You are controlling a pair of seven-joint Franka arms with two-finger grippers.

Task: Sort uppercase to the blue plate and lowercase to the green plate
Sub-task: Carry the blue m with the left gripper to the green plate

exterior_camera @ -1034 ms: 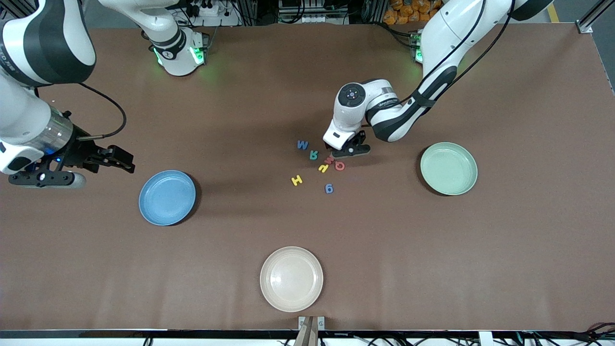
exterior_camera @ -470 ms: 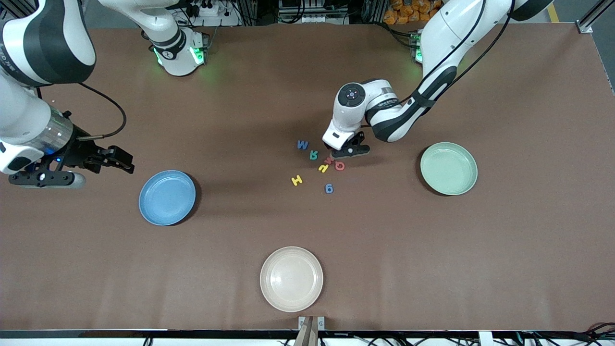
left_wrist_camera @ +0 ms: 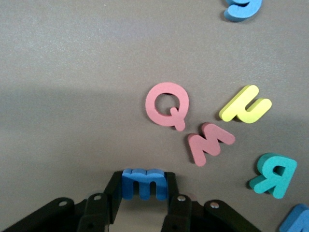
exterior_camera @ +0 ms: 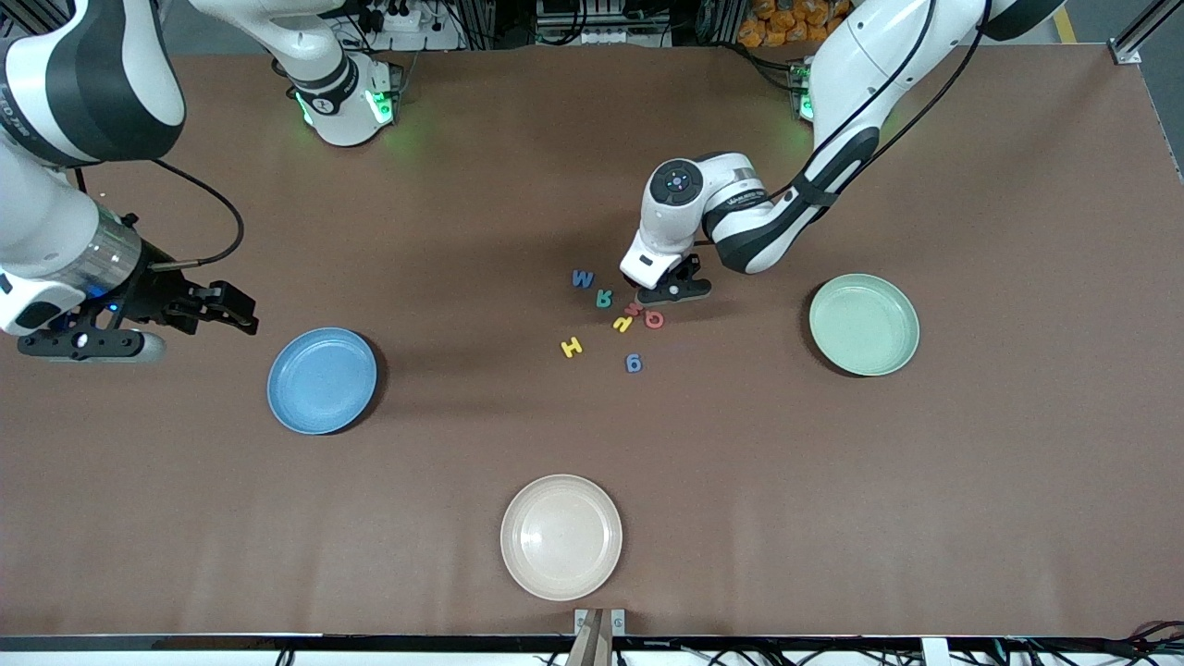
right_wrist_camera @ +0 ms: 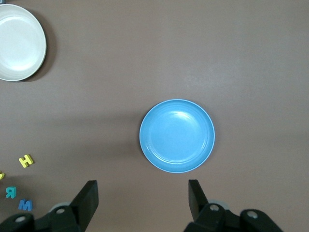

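Note:
My left gripper [left_wrist_camera: 143, 189] is shut on the small blue m [left_wrist_camera: 143, 182], low over the table at the letter cluster [exterior_camera: 668, 294]. Around it lie the red Q [left_wrist_camera: 166, 104], red w [left_wrist_camera: 210, 142], yellow h [left_wrist_camera: 246, 105], teal R [left_wrist_camera: 275, 174] and blue g [left_wrist_camera: 243, 8]. The blue M [exterior_camera: 581, 278] and yellow H [exterior_camera: 572, 348] lie toward the right arm's end of the cluster. The blue plate [exterior_camera: 322, 380] and green plate [exterior_camera: 864, 324] hold nothing. My right gripper [right_wrist_camera: 142, 203] hangs open and empty beside the blue plate.
A cream-white plate [exterior_camera: 561, 536] sits near the table's front edge, nearer the front camera than the letters. The letters lie close together in the table's middle, between the blue and green plates. The right arm waits.
The left gripper's fingers have drawn in onto the blue m. Neither arm has shifted noticeably, and the other letters lie as before.

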